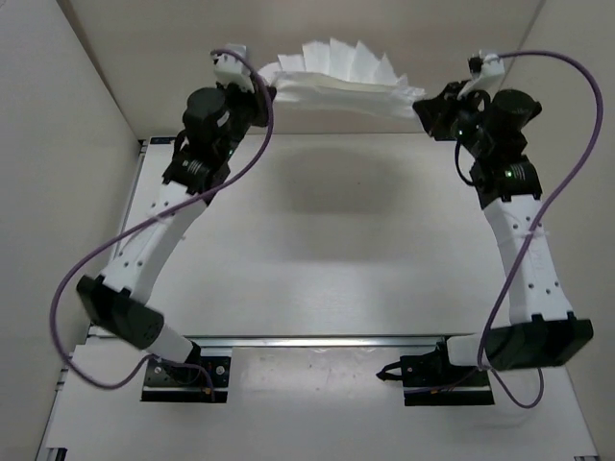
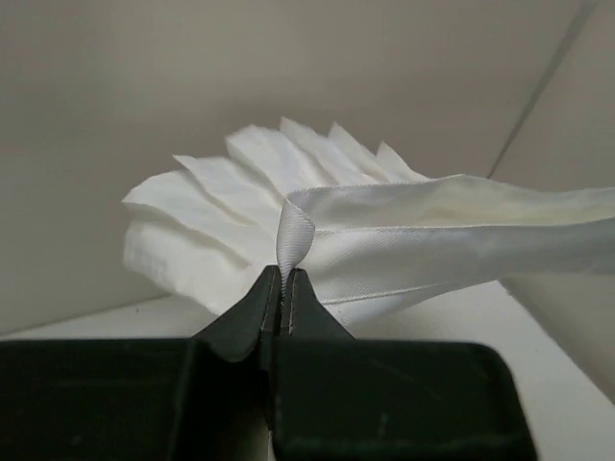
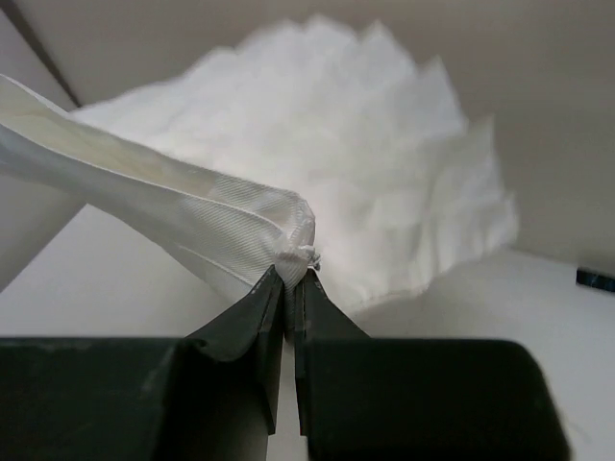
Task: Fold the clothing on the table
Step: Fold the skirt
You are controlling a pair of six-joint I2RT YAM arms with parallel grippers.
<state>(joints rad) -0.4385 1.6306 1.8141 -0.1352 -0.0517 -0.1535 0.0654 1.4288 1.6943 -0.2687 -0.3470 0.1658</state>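
**Clothing stretched between two pincers at the far end of the desk: points of risk**

The clothing [image 1: 341, 82], a thin white pleated piece, is lifted at the far end of the desk [image 1: 336, 259] and stretched as a band between your two arms. Its free part fans up in ridges close to the back wall [image 1: 317, 24], and its shadow [image 1: 327, 187] lies on the desk beneath. From above you can tell that no edge touches the surface.

Your left pincer [image 2: 285, 276] is closed on a small loop of hem, with only the very tips biting. Your right pincer [image 3: 291, 276] is closed the same way on a bunched corner, where a small tuft of cloth shows at the tips.

- **Slip.** Both holds look shallow. If you widen the span or pull sharply, one corner will probably slide free, leaving the piece hanging from the other pincer.
- **Skew.** The fabric is gathered rather than flat. If you lower it as it is, the pleats are likely to land bunched and the fold line will run crooked.
- **Uneven descent.** If one arm leads the other, the band twists and the far edge may tuck under itself.
- **Snag.** The fan stands near the wall, and a purple cable [image 1: 259, 125] loops beside each wrist. A wide swing could catch the cloth on either.
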